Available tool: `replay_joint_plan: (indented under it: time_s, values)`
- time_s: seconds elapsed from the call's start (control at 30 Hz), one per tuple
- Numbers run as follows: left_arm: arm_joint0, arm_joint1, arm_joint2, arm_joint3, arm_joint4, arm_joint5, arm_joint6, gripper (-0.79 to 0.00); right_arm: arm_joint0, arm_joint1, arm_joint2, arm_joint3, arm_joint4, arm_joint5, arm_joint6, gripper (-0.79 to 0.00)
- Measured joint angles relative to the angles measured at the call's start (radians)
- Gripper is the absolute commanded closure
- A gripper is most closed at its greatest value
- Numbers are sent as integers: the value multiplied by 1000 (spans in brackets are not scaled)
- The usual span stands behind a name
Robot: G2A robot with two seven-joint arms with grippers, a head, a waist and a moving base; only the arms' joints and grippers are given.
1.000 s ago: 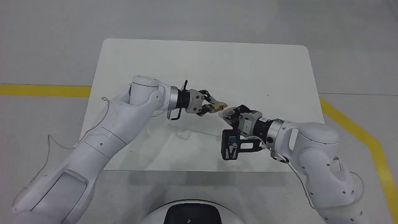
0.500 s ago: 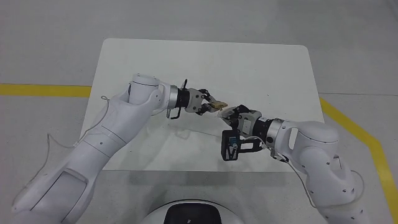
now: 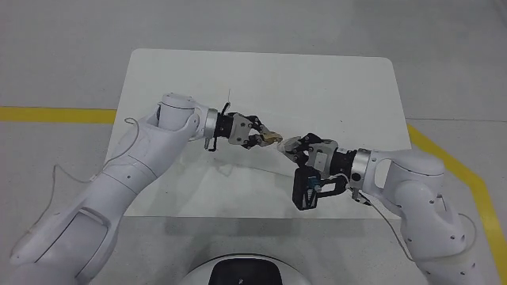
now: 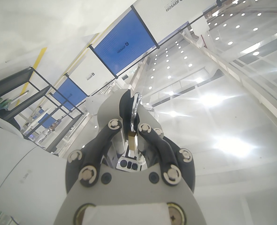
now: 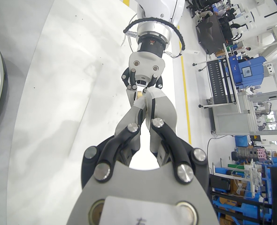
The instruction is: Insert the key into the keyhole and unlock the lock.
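While the top view lays out the whole white table (image 3: 341, 87), it leaves the grips unclear, and the wrist views settle those. Over the table's middle the left arm (image 3: 135, 166) and the right arm (image 3: 396, 178) point at each other, their tips nearly meeting above the surface.

The left gripper (image 3: 263, 136) holds the lock (image 3: 272, 136), a small brass block from above. Its own wrist view, looking up at the ceiling lights, shows what the top view cannot: both fingers (image 4: 110, 111) clamped on the lock's flat sides, the silver shackle (image 4: 135, 108) standing between the fingertips and the brass body lower down.

The right gripper (image 3: 290, 146) sits just beside the lock. In the right wrist view its jaws are pressed to a narrow slit around a thin edge-on sliver, by its look the key (image 5: 145, 108), though too slim to tell for certain. That view also faces the left gripper, with the lock's brass end just past the right fingertips.
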Motion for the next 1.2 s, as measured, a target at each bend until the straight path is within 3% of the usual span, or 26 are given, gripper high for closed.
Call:
replay_joint_plan:
  time_s: [0.5, 1.2]
  values:
    - [-34, -23, 42, 41, 17, -21, -27, 0, 13, 35, -54, -10, -8, 0, 43, 0]
    - [-49, -35, 57, 59, 34, -28, -44, 0, 56, 45, -88, 28, 71, 0, 122, 0]
